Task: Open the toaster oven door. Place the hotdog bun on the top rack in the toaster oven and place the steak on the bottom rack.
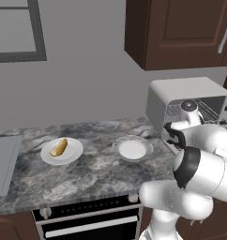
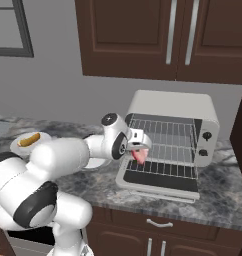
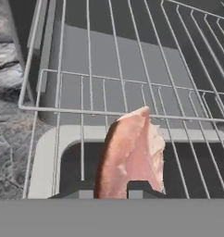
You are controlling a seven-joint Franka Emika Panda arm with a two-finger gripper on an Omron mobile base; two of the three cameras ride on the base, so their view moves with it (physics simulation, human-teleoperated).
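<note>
my two-finger pincer (image 2: 138, 148) clamped tight on the flat pinkish-red steak (image 2: 139, 157), dangling it over the dropped-open glass-windowed door (image 2: 158, 185) of the light grey boxy toaster oven (image 2: 172, 131), golden-yellow hotdog bun (image 1: 59, 147) on a white plate (image 1: 73, 153), well apart

A grey marbled countertop (image 1: 87, 173) runs beneath dark brown wall cabinets (image 1: 181, 33). On it sit a white plate (image 1: 74, 154) at left and an empty white bowl (image 1: 132, 149) to its right. A black built-in oven (image 1: 87, 222) sits below the counter, and a window frame (image 1: 21, 30) hangs at upper left.
</note>
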